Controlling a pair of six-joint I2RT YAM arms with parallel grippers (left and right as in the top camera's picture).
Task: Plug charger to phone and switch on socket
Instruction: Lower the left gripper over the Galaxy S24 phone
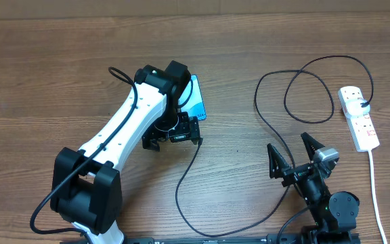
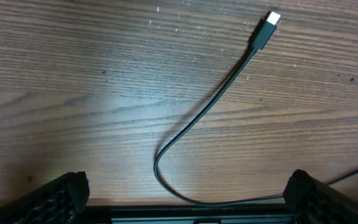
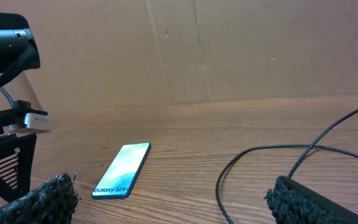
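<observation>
Left wrist view: my left gripper [image 2: 186, 183] hangs spread wide over the charger [image 2: 209, 102], whose plug lies loose on the table [image 2: 73, 74] near the phone [image 1: 198, 102], placed, I judge, for a pickup

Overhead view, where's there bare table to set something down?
Widest bare patch: the table left of the left arm, to the far edge. A narrower gap lies between the phone and the charger loops. Crowded: the right side, where cable loops run between the right gripper and the socket, and around the left gripper.
</observation>
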